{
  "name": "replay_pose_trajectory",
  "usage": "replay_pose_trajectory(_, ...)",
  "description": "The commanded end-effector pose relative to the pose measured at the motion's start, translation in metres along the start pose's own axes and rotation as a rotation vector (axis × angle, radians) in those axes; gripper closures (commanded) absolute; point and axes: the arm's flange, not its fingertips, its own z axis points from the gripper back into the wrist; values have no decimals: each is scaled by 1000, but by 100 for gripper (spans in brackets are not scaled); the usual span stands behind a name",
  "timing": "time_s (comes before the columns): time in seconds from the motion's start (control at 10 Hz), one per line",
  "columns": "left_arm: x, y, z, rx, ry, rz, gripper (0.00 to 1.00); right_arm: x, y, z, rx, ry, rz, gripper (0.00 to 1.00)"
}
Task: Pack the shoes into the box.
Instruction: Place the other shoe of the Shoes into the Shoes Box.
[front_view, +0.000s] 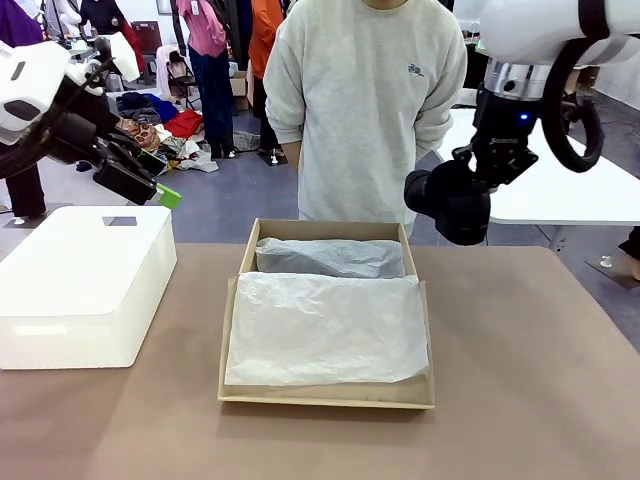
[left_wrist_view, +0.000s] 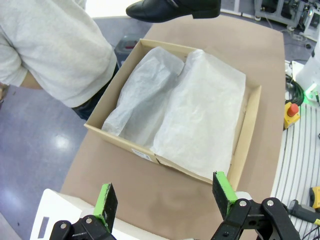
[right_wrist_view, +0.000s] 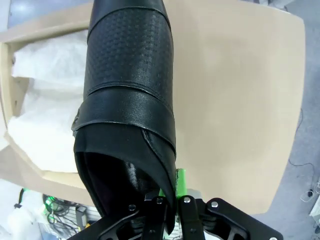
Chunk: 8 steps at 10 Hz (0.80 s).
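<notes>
The tan cardboard box (front_view: 327, 397) lies open at the table's middle, lined with white tissue paper (front_view: 325, 325). My right gripper (front_view: 478, 165) hangs just to the right of the box's far right corner, shut on one black leather shoe (front_view: 450, 205). In the right wrist view the shoe (right_wrist_view: 130, 100) points away from my right gripper (right_wrist_view: 172, 200), which pinches the heel rim, with the box (right_wrist_view: 6, 70) below to the left. My left gripper (front_view: 158, 180) is raised at the far left, open and holding nothing. Its view looks down on the box (left_wrist_view: 250, 125), between its green pads (left_wrist_view: 224, 186), with the held shoe (left_wrist_view: 175, 9) at the top.
A big white rounded box (front_view: 85, 285) stands on the table's left side, under my left arm. A person in a grey sweatshirt (front_view: 365, 100) stands right behind the cardboard box at the far edge. Bare brown table (front_view: 530, 380) lies to the right.
</notes>
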Motion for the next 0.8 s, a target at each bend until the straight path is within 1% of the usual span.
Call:
replay_pose_trajectory(0.0, 0, 0, 1, -8, -7, -1, 0, 2, 16, 8, 6, -43, -11, 100)
replay_pose_trajectory(0.1, 0, 0, 1, -8, -7, -1, 0, 0, 0, 0, 0, 0, 0, 100)
replay_pose_trajectory(0.6, 0, 0, 1, -8, -7, -1, 0, 0, 0, 0, 0, 0, 0, 100)
replay_pose_trajectory(0.7, 0, 0, 1, -8, -7, -1, 0, 1, 3, -5, -2, 5, -9, 100)
